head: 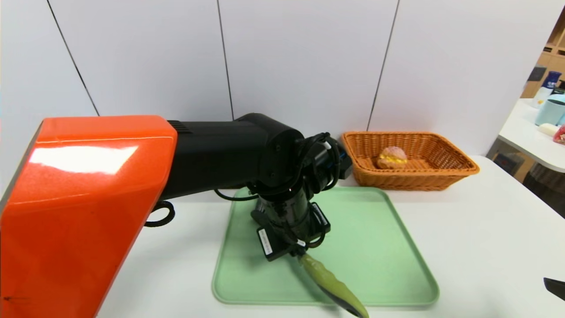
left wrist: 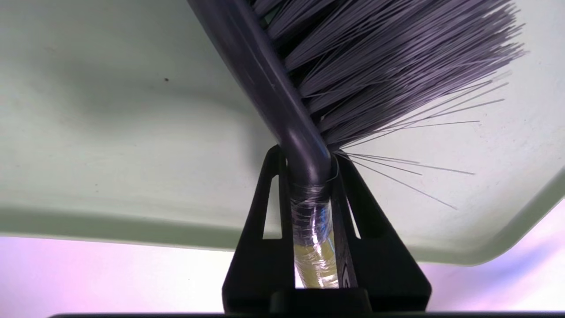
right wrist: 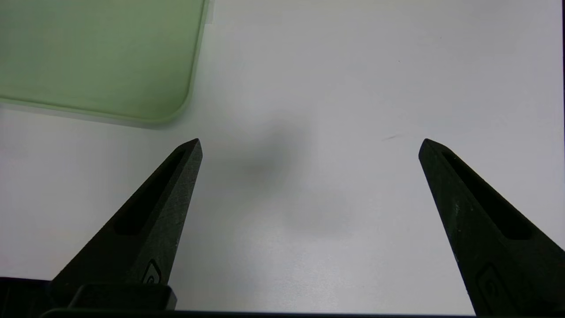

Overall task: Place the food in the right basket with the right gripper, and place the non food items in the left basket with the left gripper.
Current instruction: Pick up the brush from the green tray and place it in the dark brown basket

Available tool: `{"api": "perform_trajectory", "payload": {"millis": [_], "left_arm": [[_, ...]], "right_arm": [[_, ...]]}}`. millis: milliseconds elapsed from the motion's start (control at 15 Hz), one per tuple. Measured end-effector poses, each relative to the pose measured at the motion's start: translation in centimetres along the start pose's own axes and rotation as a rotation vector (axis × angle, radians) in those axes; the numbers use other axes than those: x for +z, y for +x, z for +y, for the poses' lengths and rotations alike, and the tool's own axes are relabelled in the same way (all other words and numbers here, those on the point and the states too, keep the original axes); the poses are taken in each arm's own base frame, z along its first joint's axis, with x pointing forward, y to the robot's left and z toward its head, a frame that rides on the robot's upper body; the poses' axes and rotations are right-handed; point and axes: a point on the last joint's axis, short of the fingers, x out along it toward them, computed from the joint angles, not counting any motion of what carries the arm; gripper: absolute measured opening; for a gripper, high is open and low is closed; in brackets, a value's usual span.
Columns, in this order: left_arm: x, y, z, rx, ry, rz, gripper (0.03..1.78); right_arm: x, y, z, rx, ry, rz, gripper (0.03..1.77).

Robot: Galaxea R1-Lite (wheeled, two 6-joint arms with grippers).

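your left gripper (left wrist: pixel 309 168) is closed around the brush (left wrist: pixel 260 88), still to be basketed; your wide-open, empty right gripper (right wrist: pixel 311 150) waits, bun (head: pixel 392 158) already in the orange basket (head: pixel 410 179).

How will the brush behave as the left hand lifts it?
The brush looks stiff, its shaft holding its bend. The clear wrap where the left hand grips may be slippery. Its loose bristles would probably flex.

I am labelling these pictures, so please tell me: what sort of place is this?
Probably a robot test station rather than a home kitchen: a white table against plain pale wall panels, a green plastic tray, and a thick black robot arm with an orange segment.
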Motion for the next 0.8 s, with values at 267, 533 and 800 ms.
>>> {"api": "perform_trajectory", "payload": {"millis": [267,533,800], "left_arm": [[0.0,-0.8,0.1,-0.015,-0.001,-0.006,0.29],[-0.3,-2.9,0.3,-0.053,0.016,-0.017,0.29],[-1.0,-4.7,0.3,-0.099,0.039,-0.010,0.29]], "right_arm": [[-0.1,-0.1,0.0,0.000,0.000,-0.002,1.70],[-0.2,0.0,0.0,0.000,-0.001,0.000,1.70],[-0.3,0.1,0.0,-0.002,-0.002,0.007,1.70]]}}
